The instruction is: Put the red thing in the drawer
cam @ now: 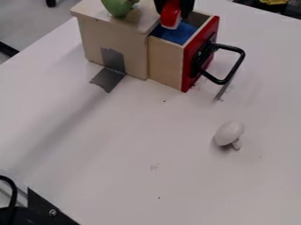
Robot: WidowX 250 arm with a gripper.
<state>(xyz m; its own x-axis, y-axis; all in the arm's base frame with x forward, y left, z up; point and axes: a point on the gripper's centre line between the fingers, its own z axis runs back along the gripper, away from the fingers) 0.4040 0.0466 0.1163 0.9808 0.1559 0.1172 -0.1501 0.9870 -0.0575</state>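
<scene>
Camera view: fixed, above table (106, 145) | slanted down, toward table's far edges | close range | faces wooden box's (94, 39) side, red drawer front (191, 66) oblique

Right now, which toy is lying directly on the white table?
The white mushroom, apart from the box. The green toy sits on top of the box, and the red toy is between the jaws, over the open drawer.

Smooth matt wood cabinet (126, 48), glossy red drawer front (192, 61), metal-looking black handle (237, 65)
</scene>
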